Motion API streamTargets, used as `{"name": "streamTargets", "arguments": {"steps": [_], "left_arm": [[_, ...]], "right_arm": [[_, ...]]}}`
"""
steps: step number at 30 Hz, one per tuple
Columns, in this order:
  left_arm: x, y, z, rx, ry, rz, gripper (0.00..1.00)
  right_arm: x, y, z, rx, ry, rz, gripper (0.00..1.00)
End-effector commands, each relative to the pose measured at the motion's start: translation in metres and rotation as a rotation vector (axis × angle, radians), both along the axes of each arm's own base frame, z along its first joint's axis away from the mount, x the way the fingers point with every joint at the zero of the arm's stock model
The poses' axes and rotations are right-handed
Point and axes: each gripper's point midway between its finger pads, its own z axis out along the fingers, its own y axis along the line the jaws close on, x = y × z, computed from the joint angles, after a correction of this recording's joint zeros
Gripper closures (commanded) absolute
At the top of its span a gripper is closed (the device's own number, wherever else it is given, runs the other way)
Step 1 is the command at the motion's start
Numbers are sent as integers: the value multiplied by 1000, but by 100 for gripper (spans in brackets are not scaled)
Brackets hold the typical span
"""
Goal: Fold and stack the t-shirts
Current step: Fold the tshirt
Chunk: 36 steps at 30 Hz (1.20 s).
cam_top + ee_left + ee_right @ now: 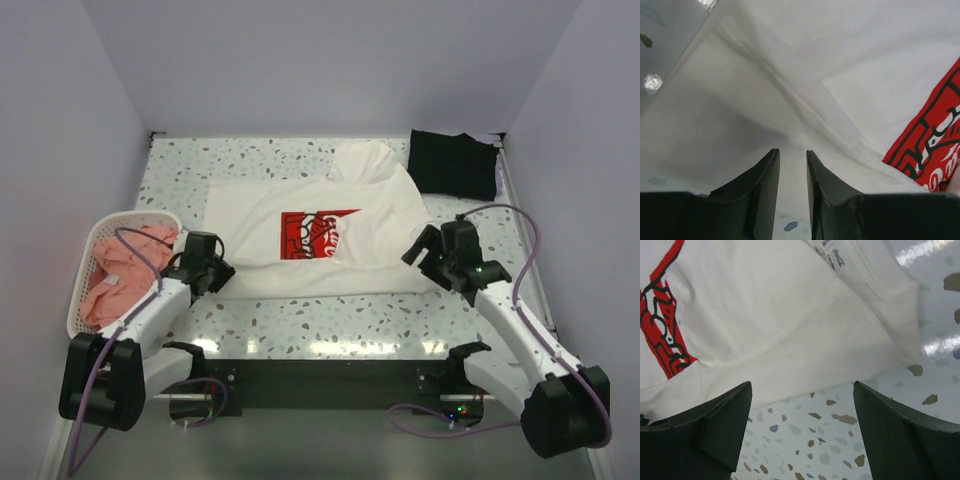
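The white t-shirt (250, 225) lies folded over its print (300, 235) (red, partly hidden).

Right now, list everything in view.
white shirt: 1, white with red print, spread mid-table, right side partly folded in
black shirt: 1, black, folded, far right corner
pink shirts: count unclear, salmon pink, heaped in basket
basket: 1, white lattice, table's left edge
table: 1, speckled terrazzo
cables: 2, purple, one per arm
left end effector: 1, black, narrowly open, over white shirt's left edge
right end effector: 1, black, wide open, by white shirt's right edge, holding nothing
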Motion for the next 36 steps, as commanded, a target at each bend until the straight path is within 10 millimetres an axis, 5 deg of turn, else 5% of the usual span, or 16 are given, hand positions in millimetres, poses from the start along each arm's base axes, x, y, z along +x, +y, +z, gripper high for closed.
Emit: {"name": "streamTargets", "arguments": {"steps": [1,7,11,15,19,30,36], "left_arm": [[31,-1,32,33,-84,-36,67],[45,-10,24,9,-68,-65,67],[48,-10,16,22,-50,-75,67],[46,-9,8,31,-32,-76,67],[37,-7,-2,38,-9,-76,67],[6,-6,-22,16,39,-73,67],[-5,-11,-25,-4,45,-94,67]], "right_arm": [[49,10,31,-23,-133,63,16],[100,23,-4,-15,-122,62,18],[109,27,-34,6,-79,36,19],[89,15,-61,-7,-3,-53,18],[46,-5,-85,-30,85,-152,17],[-8,-29,-56,-66,52,-196,15],[-30,-28,-60,-47,79,-173,15]]}}
